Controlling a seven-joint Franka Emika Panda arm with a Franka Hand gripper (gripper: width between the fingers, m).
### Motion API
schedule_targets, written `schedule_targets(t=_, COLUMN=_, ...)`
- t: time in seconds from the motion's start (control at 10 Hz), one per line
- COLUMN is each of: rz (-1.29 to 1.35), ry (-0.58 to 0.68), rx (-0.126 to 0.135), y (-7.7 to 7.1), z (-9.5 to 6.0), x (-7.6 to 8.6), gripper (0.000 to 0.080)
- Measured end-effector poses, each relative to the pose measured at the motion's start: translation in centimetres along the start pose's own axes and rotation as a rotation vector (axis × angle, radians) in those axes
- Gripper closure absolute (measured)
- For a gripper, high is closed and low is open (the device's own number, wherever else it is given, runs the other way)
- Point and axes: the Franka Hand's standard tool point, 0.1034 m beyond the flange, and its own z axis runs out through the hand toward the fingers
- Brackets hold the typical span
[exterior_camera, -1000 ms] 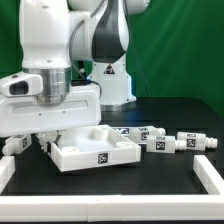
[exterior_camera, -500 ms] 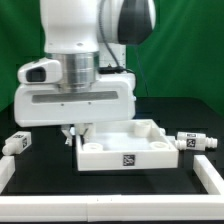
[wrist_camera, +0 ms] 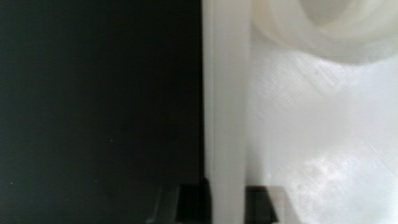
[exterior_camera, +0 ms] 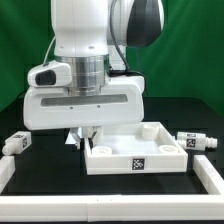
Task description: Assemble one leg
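Well, from where I stand the arm (exterior_camera: 85,60) hangs low over the black worktop (exterior_camera: 50,168), and its jaws are not on a leg at all. They are closed narrow on the rim of the big white tray (exterior_camera: 135,158), on the tray's side toward the exterior view's left. The wrist view bears this out: the thin white wall of the tray (wrist_camera: 226,110) runs straight between the two dark fingertips (wrist_camera: 187,205), which sit against it on either side.

Four legs lie loose on the worktop, two of them mostly hidden behind the tray. One leg (exterior_camera: 14,143) is at the exterior view's left, apart from the jaws with bare worktop between. The other leg (exterior_camera: 196,142) in plain sight is at the exterior view's right, just past the tray's far side, so the whole tray stands between it and the jaws. Both lie on their sides, long axis running roughly across the view, tags showing. I'd judge the one at the exterior view's left the nearer and easier reach, though depth is hard to read from here.

The tray holds nothing that I can see, only round sockets (exterior_camera: 164,148) moulded in its corners; the wrist view shows a round socket (wrist_camera: 329,30) too. No leg is fitted yet. By my reckoning the jaws must let go of the rim before any leg can be taken up.
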Motion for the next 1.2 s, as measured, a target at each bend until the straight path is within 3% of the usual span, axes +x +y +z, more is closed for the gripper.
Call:
schedule_targets(t=0.2, rz=0.0, ry=-0.005, rx=0.001, y=-0.1, z=0.3, x=-0.1, gripper=0.0752)
schedule_targets(t=0.3, rz=0.026, ry=-0.018, rx=0.004, y=-0.9, z=1.4, x=0.0, gripper=0.0752)
schedule_targets(t=0.4, rz=0.019, ry=-0.024, rx=0.004, y=-1.7, z=2.6, x=0.9, gripper=0.0752)
schedule_targets(t=0.6, rz=0.086, ry=-0.018, rx=0.01, y=-1.8, z=3.7, x=2.8, gripper=0.0752)
schedule_targets(t=0.7, rz=0.127, ry=-0.011, rx=0.011, y=-2.6, z=3.7, x=3.3, gripper=0.0752)
schedule_targets(t=1.2, rz=0.098, ry=-0.017, rx=0.011, y=-2.7, z=4.1, x=3.1, gripper=0.0752)
